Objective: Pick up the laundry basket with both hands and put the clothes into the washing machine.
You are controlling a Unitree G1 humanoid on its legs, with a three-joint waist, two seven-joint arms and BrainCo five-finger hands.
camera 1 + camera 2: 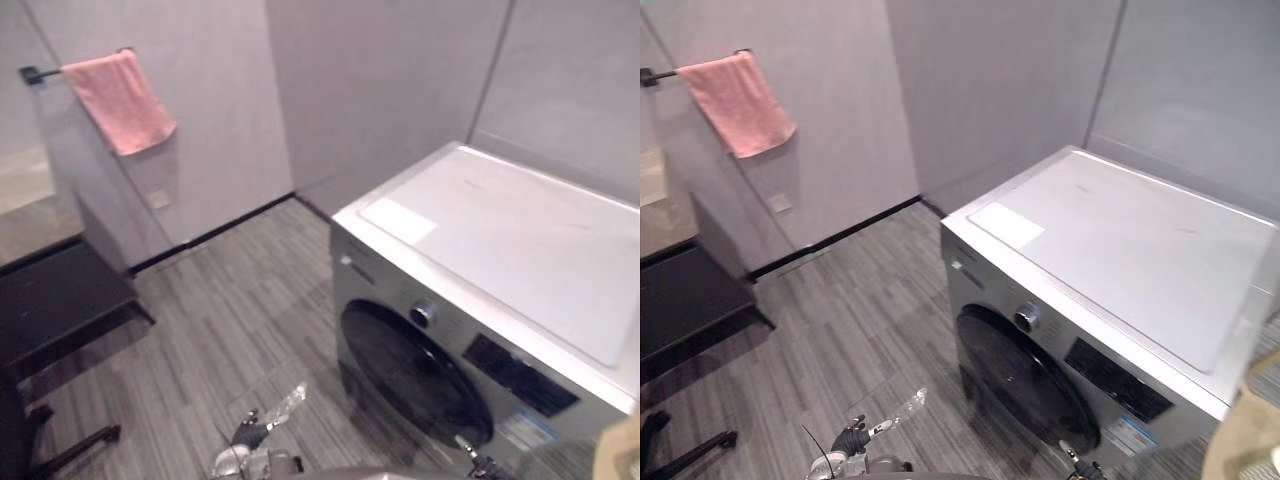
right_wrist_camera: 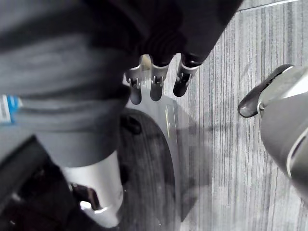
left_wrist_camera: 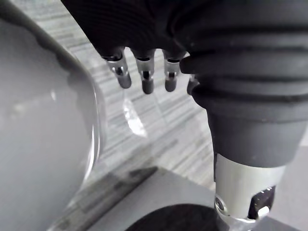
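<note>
The silver-grey washing machine (image 1: pixel 500 260) stands at the right, its dark round door (image 1: pixel 410 375) closed. A beige rim (image 1: pixel 1240 440) pokes in at the lower right corner; I cannot tell whether it is the laundry basket. My left hand (image 3: pixel 144 72) hangs over the grey plank floor with relaxed fingers and holds nothing. My right hand (image 2: pixel 154 82) also hangs with straight fingers and is empty; past it lies a dark round shape with a grey rim (image 2: pixel 171 144), likely the machine's door. No clothes are in sight.
A pink towel (image 1: pixel 120 100) hangs on a wall rail at the upper left. Below it stands a low black bench (image 1: pixel 55 300). Grey plank floor (image 1: pixel 230 320) stretches between the bench and the machine. Grey walls close the back corner.
</note>
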